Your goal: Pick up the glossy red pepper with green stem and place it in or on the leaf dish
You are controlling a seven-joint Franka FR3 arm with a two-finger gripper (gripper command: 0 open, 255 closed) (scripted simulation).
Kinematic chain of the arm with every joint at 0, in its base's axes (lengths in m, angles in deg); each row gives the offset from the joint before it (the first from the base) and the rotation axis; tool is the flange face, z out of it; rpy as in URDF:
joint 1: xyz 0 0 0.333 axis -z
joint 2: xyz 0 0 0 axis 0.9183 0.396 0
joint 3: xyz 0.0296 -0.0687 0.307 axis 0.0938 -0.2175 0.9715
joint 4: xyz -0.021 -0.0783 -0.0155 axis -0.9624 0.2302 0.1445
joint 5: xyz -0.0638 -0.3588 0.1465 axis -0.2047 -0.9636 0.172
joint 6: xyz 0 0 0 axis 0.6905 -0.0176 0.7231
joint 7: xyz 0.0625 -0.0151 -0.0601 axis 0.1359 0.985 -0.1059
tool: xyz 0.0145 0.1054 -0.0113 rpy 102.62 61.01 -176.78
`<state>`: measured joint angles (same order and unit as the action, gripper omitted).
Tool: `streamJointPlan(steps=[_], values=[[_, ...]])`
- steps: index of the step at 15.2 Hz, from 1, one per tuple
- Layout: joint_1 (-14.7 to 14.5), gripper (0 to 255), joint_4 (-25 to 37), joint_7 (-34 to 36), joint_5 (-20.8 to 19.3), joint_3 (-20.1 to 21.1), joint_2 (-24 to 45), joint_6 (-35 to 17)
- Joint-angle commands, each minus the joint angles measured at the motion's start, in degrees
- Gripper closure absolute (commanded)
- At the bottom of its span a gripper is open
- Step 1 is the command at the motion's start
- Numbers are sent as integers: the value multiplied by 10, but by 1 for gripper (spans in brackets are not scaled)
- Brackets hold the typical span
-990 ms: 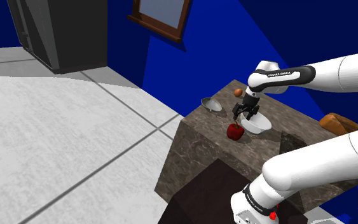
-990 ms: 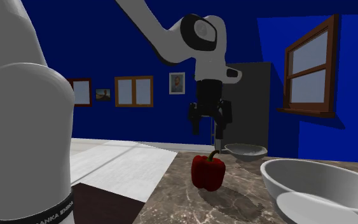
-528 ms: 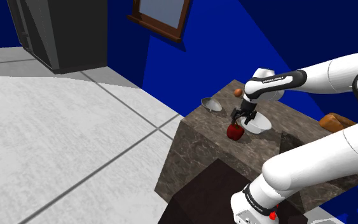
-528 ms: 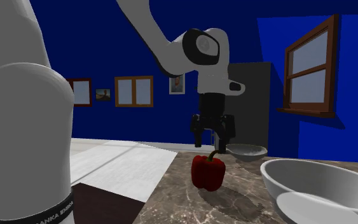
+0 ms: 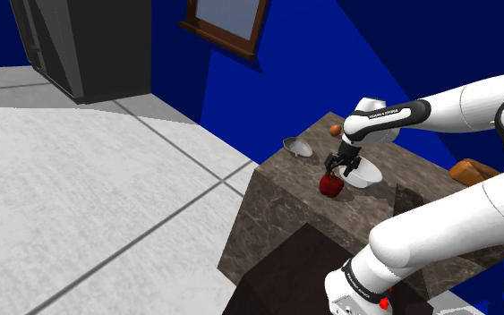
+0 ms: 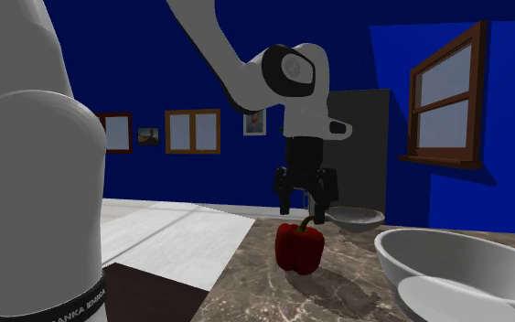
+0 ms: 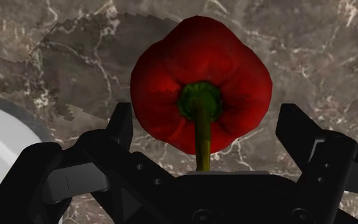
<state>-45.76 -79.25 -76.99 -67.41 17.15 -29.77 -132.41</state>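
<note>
The gripper point(image 7: 207, 125) hangs released just above the red pepper point(image 7: 199, 83), its fingers point(image 7: 121, 124) spread wider than the fruit and touching nothing. The green stem point(image 7: 202, 130) rises into the gap between them. The pepper point(image 5: 331, 185) stands upright on the marble counter point(image 5: 286, 192), not yet gripped.

The likeliest failure is a poor grip. If the fingers close too high they would pinch only the thin stem, or ride over the pepper's rounded, glossy shoulders and squeeze it out sideways. A pepper pushed that way could topple and roll.

Room is tight on two sides. In the shoulder view the white bowl point(image 5: 364, 175) sits just beside the pepper at 2 o'clock, so one finger could knock its rim on the way down. The counter's edge lies near at 7 o'clock, with the floor point(image 5: 80, 188) well below.

The leaf dish point(image 5: 297, 148) waits at 10 o'clock, apart from the pepper over bare marble, but close to the counter's edge itself. An off-centre release there could send the pepper over.
</note>
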Motion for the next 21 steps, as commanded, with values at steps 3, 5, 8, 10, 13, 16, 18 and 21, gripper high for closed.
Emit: streamJointPlan(steps=[3, 5, 8, 10, 13, 16, 18, 21], values=[[0, 255, 0, 0, 0, 0, 0, 0], [0, 255, 0, 0, 0, 0, 0, 0], [0, 255, 0, 0, 0, 0, 0, 0], [0, 255, 0, 0, 0, 0, 0, 0], [1, 255, 11, 1, -1, 4, -17, 27], [1, 255, 23, 1, -2, 7, -32, 55], [1, 255, 31, 2, -2, 9, -42, 72], [1, 255, 45, 1, -1, 13, -54, 99]])
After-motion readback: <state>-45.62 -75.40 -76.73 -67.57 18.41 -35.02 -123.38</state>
